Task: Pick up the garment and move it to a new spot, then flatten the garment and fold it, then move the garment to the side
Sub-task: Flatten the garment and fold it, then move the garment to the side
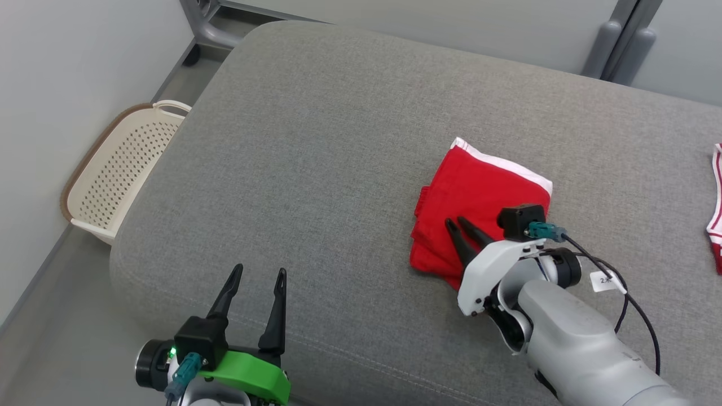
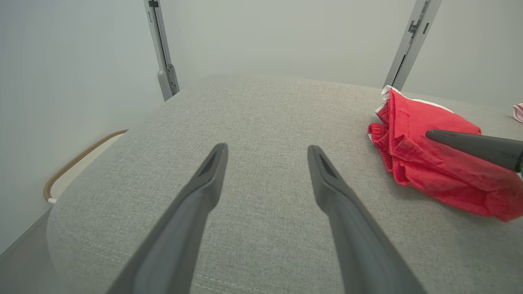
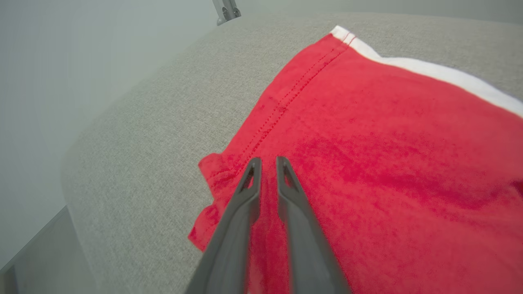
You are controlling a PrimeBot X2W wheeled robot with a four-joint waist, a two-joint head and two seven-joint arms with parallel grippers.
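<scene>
Your robot is facing a broad grey upholstered cushion [image 1: 338, 141], which is taking up most of the head view, with pale walls behind it. Your right arm's pale forearm [image 1: 575, 332] is reaching in from the lower right, a black cable looping beside it.

The garment [image 1: 479, 192], red with a white band along its far edge, is lying folded into a rough square on the right part of the cushion, its near-left edges bunching in layers. A cream perforated basket [image 1: 121, 169] with a brown rim is sitting on the floor just beside the cushion's left edge, against the wall.

Your left gripper [image 1: 258, 272], on a green collar, is hovering over the cushion's near-left edge, well apart from the garment, its two fingers spreading wide with nothing between them. Your right gripper [image 1: 457, 221] is pointing across the garment's near-left part, its fingers standing almost together with only a thin slit at the tips. You cannot tell from these views whether they are pinching any cloth.

A scrap of red-and-white striped cloth [image 1: 716, 225] is peeking in at the cushion's far right edge.
</scene>
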